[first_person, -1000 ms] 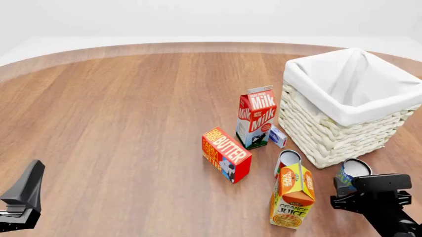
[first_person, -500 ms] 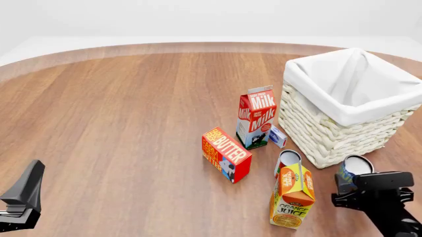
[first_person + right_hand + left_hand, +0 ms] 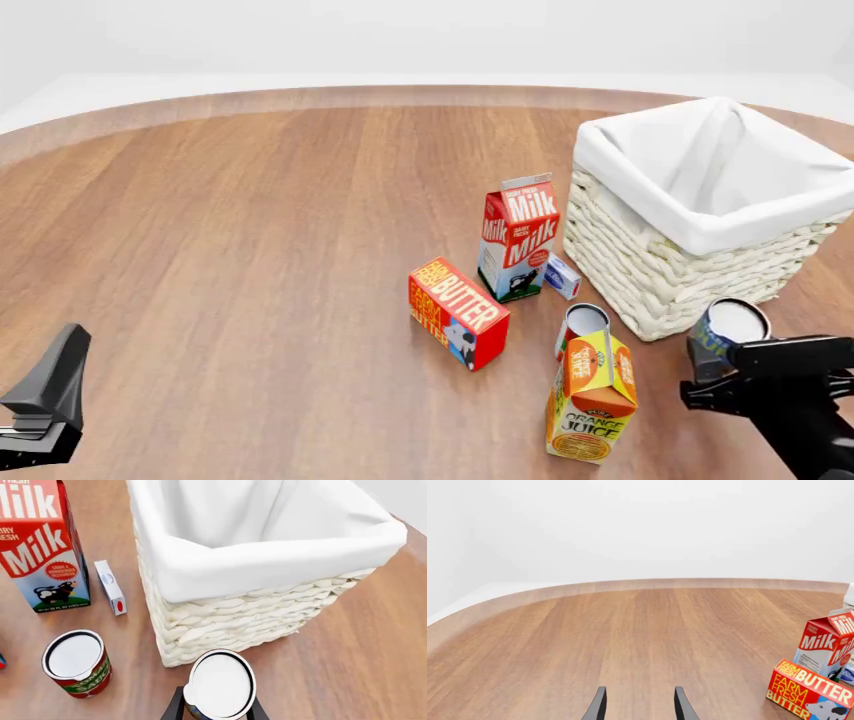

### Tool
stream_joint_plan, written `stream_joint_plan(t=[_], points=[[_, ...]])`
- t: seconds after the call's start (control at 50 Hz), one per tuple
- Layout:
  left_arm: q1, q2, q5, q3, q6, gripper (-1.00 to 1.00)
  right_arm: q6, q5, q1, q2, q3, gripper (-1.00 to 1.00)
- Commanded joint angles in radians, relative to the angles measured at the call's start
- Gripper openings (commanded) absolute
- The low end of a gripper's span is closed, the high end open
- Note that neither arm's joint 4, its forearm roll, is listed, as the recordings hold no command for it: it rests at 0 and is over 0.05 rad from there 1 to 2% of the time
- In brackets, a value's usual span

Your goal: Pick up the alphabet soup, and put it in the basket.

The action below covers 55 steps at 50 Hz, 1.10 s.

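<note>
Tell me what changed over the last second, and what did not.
The right gripper, shut on the alphabet soup, has lifted the can and carried it a little to the right, beside the basket and still below its rim. The can now tilts slightly. The left gripper stayed open and still. The milk carton, butter box, orange juice carton and red-labelled can have not moved.

Two cans: the alphabet soup (image 3: pixel 725 333) at lower right and a red-labelled can (image 3: pixel 582 327) left of it. Two tall cartons: milk (image 3: pixel 519 238) and orange juice (image 3: pixel 594 397). One butter box (image 3: pixel 458 312), one small white box (image 3: pixel 562 276), one basket (image 3: pixel 707 215), two grippers.
</note>
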Motion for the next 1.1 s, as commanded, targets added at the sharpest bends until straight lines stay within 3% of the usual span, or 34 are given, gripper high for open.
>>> stream_joint_plan(t=[0.02, 0.1, 0.32, 0.56, 0.76, 1.1], points=[[0.000, 0.000, 0.000, 0.000, 0.000, 1.00, 0.021, 0.210, 0.004, -0.239, 0.000, -1.00], [0.000, 0.000, 0.000, 0.000, 0.000, 1.00, 0.020, 0.341, 0.009, -0.379, 0.000, -1.00], [0.000, 0.000, 0.000, 0.000, 0.000, 1.00, 0.006, 0.588, 0.025, -0.653, 0.000, -1.00], [0.000, 0.000, 0.000, 0.000, 0.000, 1.00, -0.009, 0.795, 0.042, -0.898, 0.000, -1.00], [0.000, 0.000, 0.000, 0.000, 0.000, 1.00, -0.016, 0.906, 0.052, -1.040, 0.000, -1.00], [0.000, 0.000, 0.000, 0.000, 0.000, 1.00, -0.041, 0.940, 0.062, -1.132, 0.000, -1.00]])
